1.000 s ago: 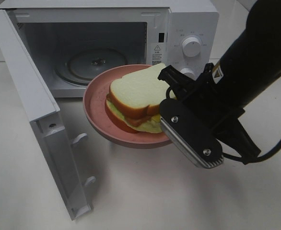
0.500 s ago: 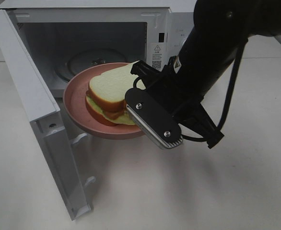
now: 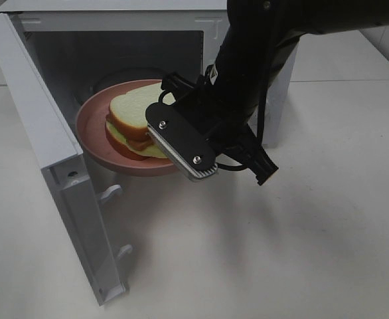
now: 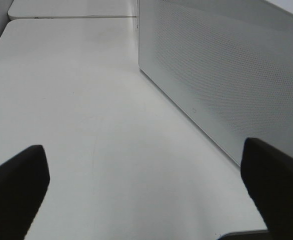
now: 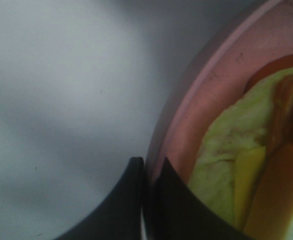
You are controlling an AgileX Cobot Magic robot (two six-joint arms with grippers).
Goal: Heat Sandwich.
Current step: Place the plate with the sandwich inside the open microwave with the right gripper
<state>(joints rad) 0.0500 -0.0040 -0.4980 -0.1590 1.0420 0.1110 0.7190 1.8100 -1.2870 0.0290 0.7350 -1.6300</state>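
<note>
The left gripper [image 4: 146,195] hung empty, fingers wide apart, beside a perforated white panel [image 4: 226,75]. Right of the open door [image 3: 55,166], the sandwich [image 3: 131,113] rode on the pink plate [image 3: 91,136] at the microwave [image 3: 115,40] mouth. It lay left and far of the right gripper [image 5: 145,192], whose fingers were clamped on the plate's near-right rim. From above, the arm hid those fingertips, and the plate covered the cavity floor.

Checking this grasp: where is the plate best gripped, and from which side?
Pinch the plate by its thin raised rim, coming from the side facing out of the microwave; the sandwich fills the middle, leaving only the lip free. The right gripper is shut there.
</note>
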